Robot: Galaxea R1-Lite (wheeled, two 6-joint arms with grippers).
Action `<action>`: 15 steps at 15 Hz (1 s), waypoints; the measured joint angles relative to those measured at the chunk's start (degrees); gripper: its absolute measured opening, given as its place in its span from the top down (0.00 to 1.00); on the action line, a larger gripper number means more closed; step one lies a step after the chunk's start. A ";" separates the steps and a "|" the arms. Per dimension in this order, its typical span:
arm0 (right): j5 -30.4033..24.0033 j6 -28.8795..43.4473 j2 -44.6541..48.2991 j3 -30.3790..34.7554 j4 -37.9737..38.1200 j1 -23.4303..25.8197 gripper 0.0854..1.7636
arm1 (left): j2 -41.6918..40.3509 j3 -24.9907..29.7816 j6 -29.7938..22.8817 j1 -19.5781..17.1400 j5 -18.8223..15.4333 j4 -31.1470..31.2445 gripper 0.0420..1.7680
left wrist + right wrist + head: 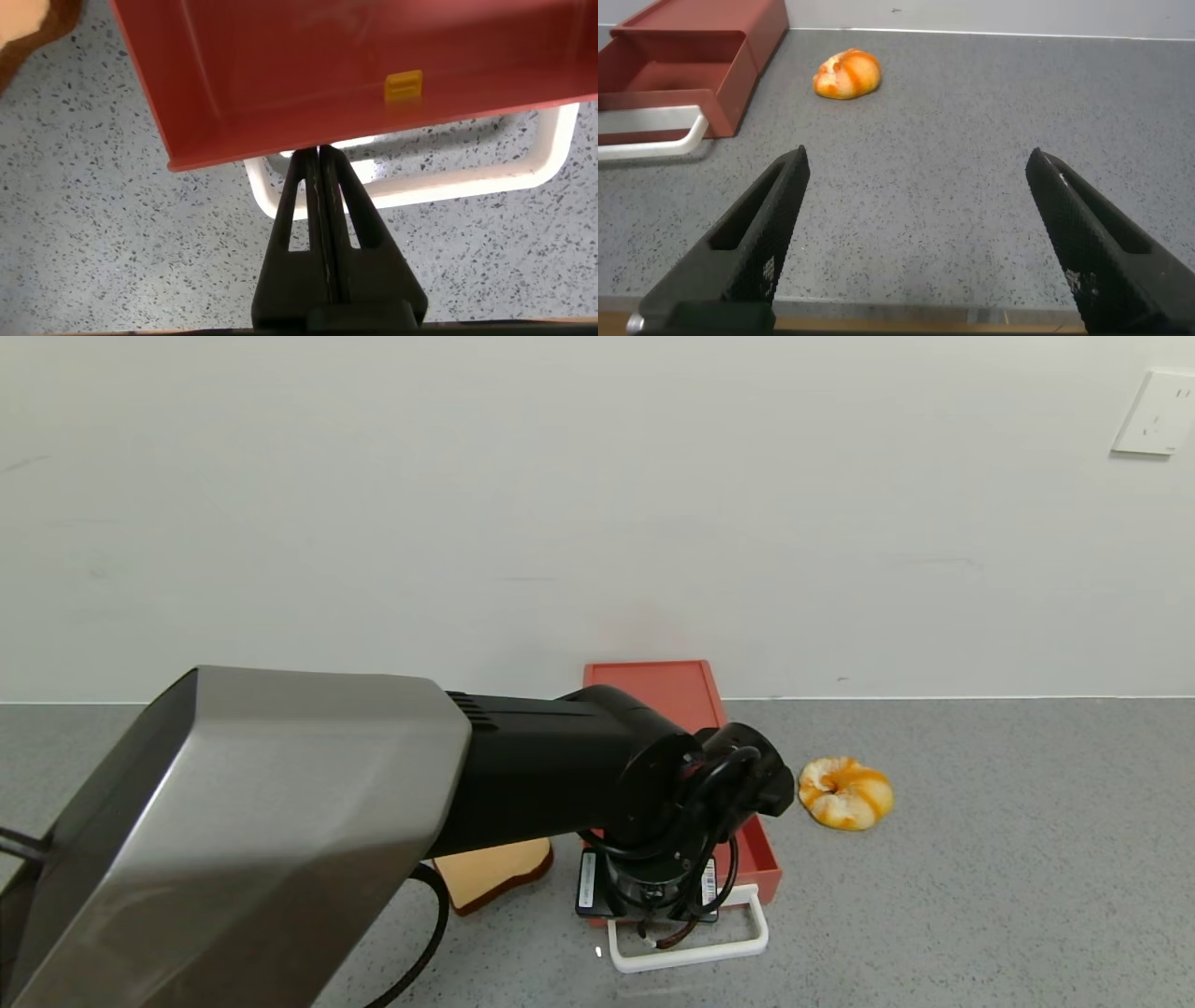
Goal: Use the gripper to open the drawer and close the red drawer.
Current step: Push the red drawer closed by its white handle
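Broad speckled grey countertop running up to a plain white wall, with a white wall socket high on the right.

Bulky silver-and-black left arm reaching in from the left and bending down over the front of the flat salmon-red plastic drawer.

Drawer box set against the wall, its shallow tray slid out toward the robot (clearest in the right wrist view), white rectangular loop handle at the front resting on the counter.

Black left gripper with pointed fingers pressed together, nothing between them, tips at the front lip of the tray just above the handle's bar; contact with the lip likely, though hard to confirm from this angle.

Right gripper spread wide, held well above bare counter, well apart from the drawer.

Tan bread slice with a brown crust just left of the drawer, partly hidden by the arm.

Round orange-and-white bun to the drawer's right, apart from it.
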State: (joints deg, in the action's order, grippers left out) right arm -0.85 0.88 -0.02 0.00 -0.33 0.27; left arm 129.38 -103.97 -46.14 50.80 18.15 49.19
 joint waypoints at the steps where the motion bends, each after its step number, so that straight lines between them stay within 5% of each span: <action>1: -0.02 0.00 0.00 0.00 0.02 0.00 0.03 | 0.04 0.00 0.00 -0.15 0.28 0.00 0.96; 7: 0.00 -0.02 0.00 0.00 0.00 0.00 0.03 | 0.39 -0.29 0.17 -1.13 3.62 0.20 0.96; 15: 0.00 0.00 0.00 0.00 0.00 0.00 0.03 | 0.44 -0.77 0.89 -1.02 1.88 -0.11 0.96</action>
State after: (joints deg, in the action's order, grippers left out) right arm -0.85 0.88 -0.02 0.00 -0.33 0.27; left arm 129.82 -104.74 -45.25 49.77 20.03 49.08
